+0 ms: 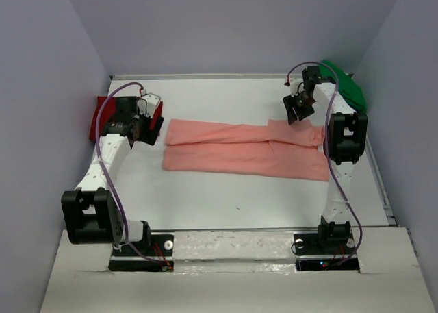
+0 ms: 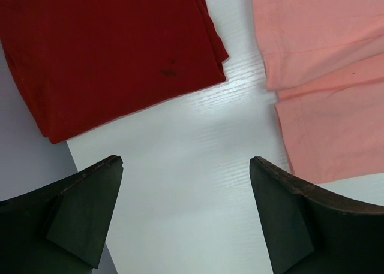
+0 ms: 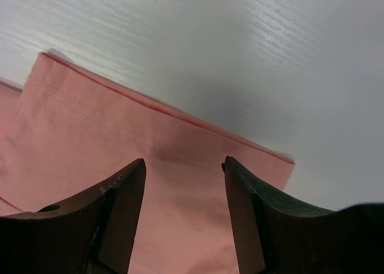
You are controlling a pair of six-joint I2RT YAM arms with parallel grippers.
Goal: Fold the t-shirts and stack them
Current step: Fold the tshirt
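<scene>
The salmon-pink t-shirt (image 1: 243, 150) lies flat across the middle of the table, folded into a long band. My right gripper (image 1: 295, 114) hovers over its far right corner. In the right wrist view that gripper (image 3: 183, 163) is open, with the pink cloth (image 3: 120, 136) lying flat under the gap and nothing pinched. The deep red t-shirt (image 1: 96, 121) lies folded at the left, partly hidden by my left arm. My left gripper (image 1: 156, 127) is open wide over bare table, between the red shirt (image 2: 114, 52) and the pink shirt's left end (image 2: 324, 76). The bright green t-shirt (image 1: 349, 87) is bunched at the back right.
The white table (image 1: 226, 203) is enclosed by grey walls on the left, back and right. The right arm's upright link (image 1: 344, 138) stands over the pink shirt's right end. Both arm bases sit at the near edge.
</scene>
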